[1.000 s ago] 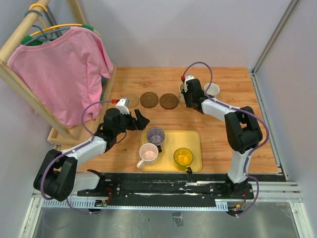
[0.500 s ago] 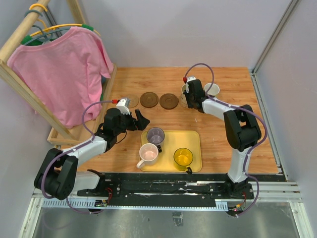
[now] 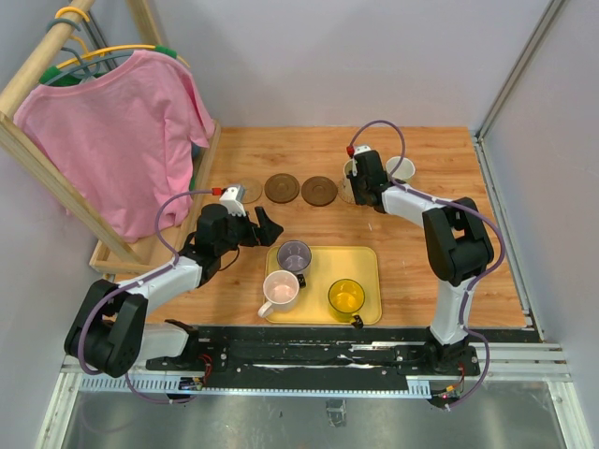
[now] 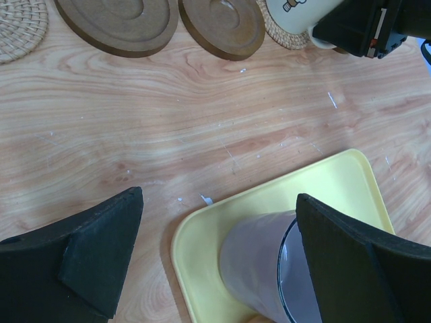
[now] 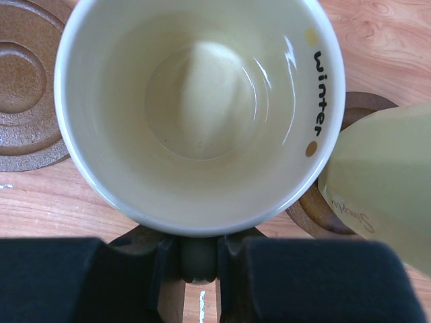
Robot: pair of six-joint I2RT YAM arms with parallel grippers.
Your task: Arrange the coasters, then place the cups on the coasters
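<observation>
- Yellow tray (image 4: pixel 337 182), just ahead of the left claw (image 4: pixel 219 195), whose fingers stand wide apart and empty. A forward reach could shove the tray or tip the purple-grey cup (image 4: pixel 269 269) standing on it.
- Cream cup (image 5: pixel 202 108), directly in front of the right claw (image 5: pixel 197 259), which is clamped on its handle. I cannot tell if its base is seated, so releasing now might drop it crooked.
- Whitish cup (image 5: pixel 384 188), close on that claw's right. A sideways pull-out could knock it.
- Tan coaster (image 4: pixel 286 30), beneath the held cup. It looks light, and a dragged cup could slide it.

The cream cup (image 5: pixel 202 114) carries "winter" in black inside its rim; script on the neighbouring cup (image 5: pixel 384 182) is unreadable.
</observation>
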